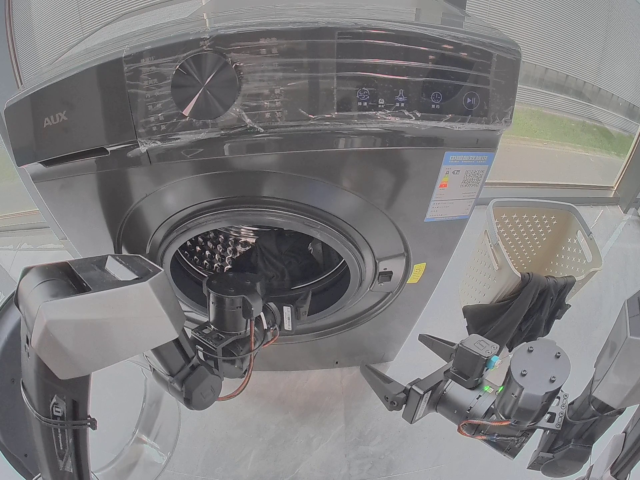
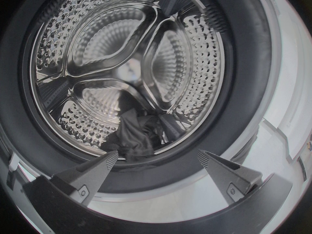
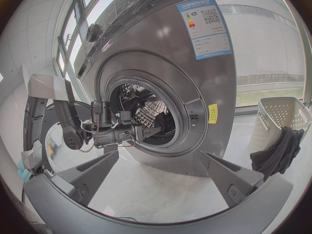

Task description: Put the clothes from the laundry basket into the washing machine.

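Shell of washing machine [image 1: 280, 168]: grey metal, smooth, satin sheen. Its control panel [image 1: 400, 81]: glossy black under crinkled clear plastic film. Inside, drum [image 2: 130, 65]: polished steel, perforated, mirror-bright. Round it, door seal [image 2: 250, 82]: matt dark rubber. Beside machine, laundry basket [image 1: 533, 235]: cream plastic, matt, punched with small holes. Over its rim, black garment [image 1: 527, 308]; in drum, second garment [image 2: 136, 137]: both soft matt cloth. Underfoot, floor [image 1: 320, 421]: pale glossy tile. On left gripper [image 2: 156, 153] and right gripper [image 3: 157, 153], jaws matt dark plastic, tips finely ribbed.

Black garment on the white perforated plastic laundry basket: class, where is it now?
Head view, robot's right: the black garment hangs over the white plastic laundry basket's front rim, beside the grey washing machine, just beyond the open right claw.
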Tool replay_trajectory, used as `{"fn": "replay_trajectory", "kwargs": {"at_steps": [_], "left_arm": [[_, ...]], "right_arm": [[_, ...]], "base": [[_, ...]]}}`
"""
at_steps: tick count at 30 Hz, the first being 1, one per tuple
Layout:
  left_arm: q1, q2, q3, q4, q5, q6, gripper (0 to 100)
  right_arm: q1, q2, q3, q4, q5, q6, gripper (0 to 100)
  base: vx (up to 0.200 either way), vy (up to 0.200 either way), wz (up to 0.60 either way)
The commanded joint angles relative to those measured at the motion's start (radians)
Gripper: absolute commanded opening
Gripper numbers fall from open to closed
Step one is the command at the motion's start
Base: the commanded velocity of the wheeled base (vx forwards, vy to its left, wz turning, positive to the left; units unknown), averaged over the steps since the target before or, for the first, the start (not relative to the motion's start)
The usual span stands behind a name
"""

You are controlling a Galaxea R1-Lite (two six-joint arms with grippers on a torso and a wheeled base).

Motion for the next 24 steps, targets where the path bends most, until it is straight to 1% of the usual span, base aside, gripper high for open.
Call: {"fn": "replay_trajectory", "kwargs": {"at_steps": [1, 2, 5, 7, 9, 10, 17, 18, 20, 24], "left_arm": [[0.049, 0.067, -0.078, 0.028, -0.002, 0.017, 100], [0.072, 0.098, -0.123, 0.05, -0.005, 0.021, 100], [0.087, 0.14, -0.19, 0.089, -0.012, 0.027, 100], [0.099, 0.168, -0.236, 0.112, -0.012, 0.036, 100], [0.102, 0.186, -0.27, 0.125, -0.012, 0.041, 100], [0.104, 0.211, -0.324, 0.148, -0.014, 0.044, 100], [0.118, 0.295, -0.449, 0.215, -0.012, 0.05, 100], [0.124, 0.311, -0.468, 0.217, -0.012, 0.056, 0], [0.13, 0.331, -0.499, 0.215, -0.012, 0.064, 0], [0.141, 0.355, -0.563, 0.215, -0.009, 0.059, 0]], "right_arm": [[0.002, 0.0, 0.0, 0.0, 0.0, 0.0, 100], [0.0, -0.001, 0.001, 0.0, 0.0, 0.0, 100], [0.0, -0.001, 0.0, 0.0, 0.0, 0.0, 100], [-0.003, 0.0, 0.0, 0.0, 0.0, 0.0, 100], [-0.004, 0.0, 0.0, 0.0, 0.002, 0.0, 100], [-0.006, -0.001, 0.0, 0.0, 0.002, 0.0, 100], [-0.015, -0.001, 0.001, 0.0, 0.003, 0.0, 100], [-0.015, -0.001, 0.0, 0.0, 0.003, 0.0, 100], [-0.015, -0.003, 0.0, 0.0, 0.005, 0.0, 100], [-0.016, -0.001, 0.0, 0.0, 0.005, 0.0, 100]], "base": [[0.0, 0.0, 0.0], [0.0, 0.0, 0.0], [0.0, 0.0, 0.0], [0.0, 0.0, 0.0], [0.0, 0.0, 0.0], [0.0, 0.0, 0.0], [0.0, 0.0, 0.0], [0.0, 0.0, 0.0], [0.0, 0.0, 0.0], [0.0, 0.0, 0.0]]}}
